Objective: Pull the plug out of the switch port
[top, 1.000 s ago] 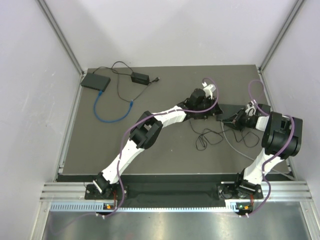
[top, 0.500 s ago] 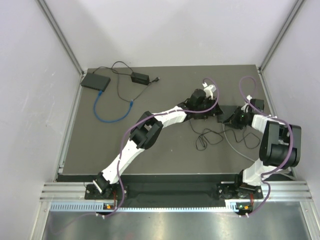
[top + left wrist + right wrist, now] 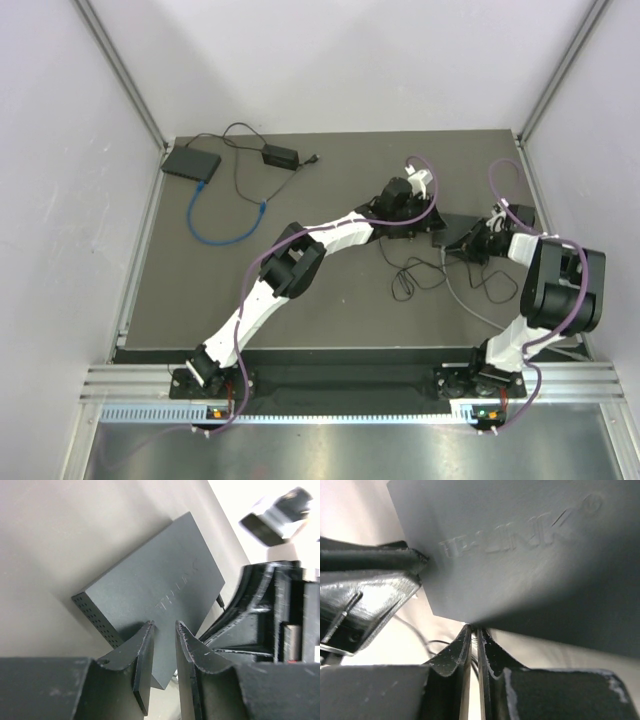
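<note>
The dark grey TP-LINK switch (image 3: 460, 228) lies at the table's right middle. It fills the left wrist view (image 3: 165, 575) and the top of the right wrist view (image 3: 530, 555). My left gripper (image 3: 432, 222) rests on its left end with its fingers nearly together (image 3: 164, 625), holding nothing between them. My right gripper (image 3: 478, 238) is at the switch's near left corner, shut (image 3: 474, 628) on a thin dark piece where the plug sits. The plug itself is mostly hidden. A grey cable (image 3: 470, 295) trails from there toward the right arm's base.
A second black switch (image 3: 192, 163) with a blue cable loop (image 3: 215, 235) and a black power adapter (image 3: 279, 156) lies at the far left. Loose black wire (image 3: 420, 275) lies just in front of the switch. Metal frame posts line both table sides.
My right wrist shifted toward the switch and then turned back a little to the right. The switch looks slightly turned. The left arm has stayed still.
</note>
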Controlling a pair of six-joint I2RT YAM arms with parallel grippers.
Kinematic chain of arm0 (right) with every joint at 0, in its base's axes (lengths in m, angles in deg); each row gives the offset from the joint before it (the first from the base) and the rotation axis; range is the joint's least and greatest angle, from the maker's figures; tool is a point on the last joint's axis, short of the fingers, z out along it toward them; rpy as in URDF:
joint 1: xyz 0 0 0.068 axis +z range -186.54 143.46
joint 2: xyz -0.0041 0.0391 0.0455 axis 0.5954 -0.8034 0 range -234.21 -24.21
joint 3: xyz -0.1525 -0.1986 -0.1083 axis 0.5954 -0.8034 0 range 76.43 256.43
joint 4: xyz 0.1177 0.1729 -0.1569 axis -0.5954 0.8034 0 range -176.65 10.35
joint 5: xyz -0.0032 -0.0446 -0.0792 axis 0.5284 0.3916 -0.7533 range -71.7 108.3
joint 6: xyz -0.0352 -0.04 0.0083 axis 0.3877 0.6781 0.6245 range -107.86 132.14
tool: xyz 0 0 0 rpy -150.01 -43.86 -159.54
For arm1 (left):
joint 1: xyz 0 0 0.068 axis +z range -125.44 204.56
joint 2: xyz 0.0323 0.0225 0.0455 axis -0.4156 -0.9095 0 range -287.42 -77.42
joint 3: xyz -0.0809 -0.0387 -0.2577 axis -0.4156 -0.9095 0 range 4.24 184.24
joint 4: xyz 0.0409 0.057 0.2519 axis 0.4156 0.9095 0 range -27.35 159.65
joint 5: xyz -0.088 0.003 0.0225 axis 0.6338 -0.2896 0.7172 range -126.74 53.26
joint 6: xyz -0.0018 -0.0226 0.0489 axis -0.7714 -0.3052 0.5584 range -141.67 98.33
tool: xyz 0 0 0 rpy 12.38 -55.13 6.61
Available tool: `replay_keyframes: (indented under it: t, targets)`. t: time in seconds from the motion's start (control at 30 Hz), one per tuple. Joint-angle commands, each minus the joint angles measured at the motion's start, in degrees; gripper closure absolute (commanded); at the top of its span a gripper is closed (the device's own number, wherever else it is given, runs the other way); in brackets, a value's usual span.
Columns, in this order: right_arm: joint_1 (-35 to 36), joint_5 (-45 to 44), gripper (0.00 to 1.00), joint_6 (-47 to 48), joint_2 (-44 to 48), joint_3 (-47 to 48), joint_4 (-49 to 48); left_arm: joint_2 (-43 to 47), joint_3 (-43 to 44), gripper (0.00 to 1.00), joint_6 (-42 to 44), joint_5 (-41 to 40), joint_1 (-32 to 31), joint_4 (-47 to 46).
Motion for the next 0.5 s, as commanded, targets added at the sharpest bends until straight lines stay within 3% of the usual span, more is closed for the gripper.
replay_keyframes:
  t: [0.0, 0.13, 0.4, 0.43, 0.47]
  targets:
    - [2.16, -17.58, 1.00, 10.02, 5.38, -0.24, 8.18, -1.76, 1.41, 0.70, 1.14, -0.56, -0.09, 3.34]
    - [3.04, -18.85, 1.00, 11.01, 6.80, -0.16, 7.83, -2.03, 1.76, 0.70, 0.80, -0.38, -0.09, 3.34]
    - [2.34, -8.74, 1.00, 6.00, 5.74, -1.29, 3.44, 0.25, -0.69, 0.68, 2.11, 0.85, -0.17, 4.04]
    - [2.34, -8.57, 0.98, 5.47, 6.01, -2.08, 2.99, 1.74, -1.66, 0.68, 3.68, 0.15, -0.17, 4.39]
    - [2.25, -7.78, 0.87, 4.60, 6.44, -2.26, 2.56, 2.62, -2.71, 0.66, 4.56, -0.99, -0.17, 4.57]
